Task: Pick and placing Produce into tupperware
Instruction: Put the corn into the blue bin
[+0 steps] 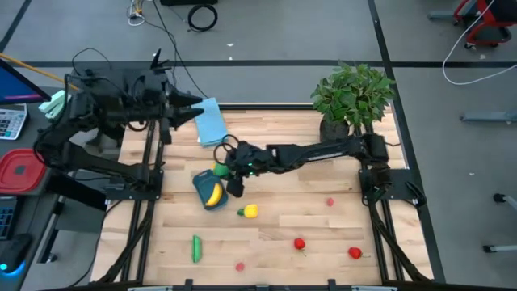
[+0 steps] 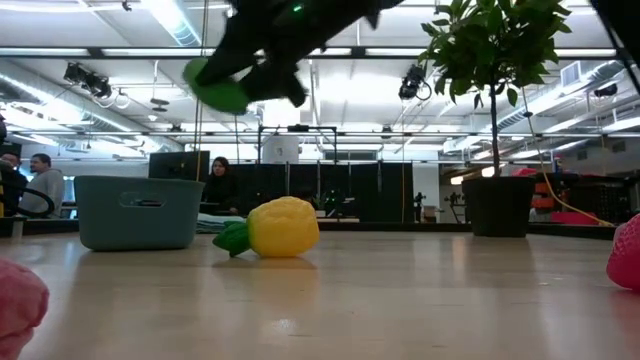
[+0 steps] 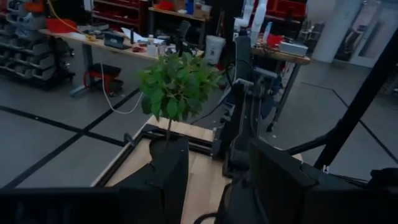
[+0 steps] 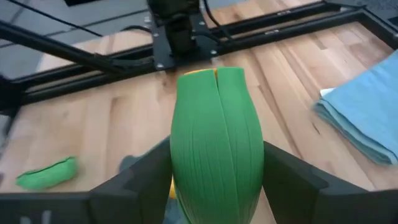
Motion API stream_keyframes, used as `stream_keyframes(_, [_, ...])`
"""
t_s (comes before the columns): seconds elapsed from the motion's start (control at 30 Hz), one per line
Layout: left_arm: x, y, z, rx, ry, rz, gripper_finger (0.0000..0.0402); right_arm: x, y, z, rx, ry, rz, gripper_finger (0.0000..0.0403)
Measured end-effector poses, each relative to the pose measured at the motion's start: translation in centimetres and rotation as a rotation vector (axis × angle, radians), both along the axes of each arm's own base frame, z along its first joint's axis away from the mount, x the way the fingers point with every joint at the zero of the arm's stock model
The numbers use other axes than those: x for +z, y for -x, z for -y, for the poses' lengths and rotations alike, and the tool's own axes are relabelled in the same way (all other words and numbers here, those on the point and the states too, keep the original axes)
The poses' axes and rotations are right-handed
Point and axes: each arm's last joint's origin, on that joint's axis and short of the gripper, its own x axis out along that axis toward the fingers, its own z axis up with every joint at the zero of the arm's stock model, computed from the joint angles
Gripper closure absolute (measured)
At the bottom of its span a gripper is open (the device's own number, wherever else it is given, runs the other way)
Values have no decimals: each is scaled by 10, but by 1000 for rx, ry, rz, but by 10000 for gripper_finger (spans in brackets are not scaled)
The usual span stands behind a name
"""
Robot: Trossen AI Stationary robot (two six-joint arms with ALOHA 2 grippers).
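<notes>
R gripper (image 4: 214, 186) is clamping a green piece (image 4: 216, 146) above the tupperware (image 1: 210, 191), clear of the worktop (image 1: 323, 230) in low view. High view only: banana (image 1: 214, 195) is lying inside the tub. L gripper (image 1: 191, 106) is waiting at the rear, fingers: can't tell. Loose: 1 green pod (image 1: 195, 248), 1 yellow piece (image 1: 250, 212), 4 red bits.

- High view: overhead, slanting down on table (image 1: 323, 226).
- Low view: table-top height, level, shares potted plant (image 2: 490, 60) with high and left wrist views.
- Right wrist view: close behind held green piece (image 4: 216, 143).
</notes>
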Motion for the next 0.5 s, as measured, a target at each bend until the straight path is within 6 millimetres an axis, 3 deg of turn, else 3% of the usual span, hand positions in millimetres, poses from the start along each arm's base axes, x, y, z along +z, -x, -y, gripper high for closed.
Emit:
stream_keyframes(0.27, [-7,1,-3,16,-30,-83,230,-30,-52,1,71,-4,13,180])
stream_keyframes(0.5, [-16,4,-4,21,-17,-177,230,-46,-71,1,142,69,-19,179])
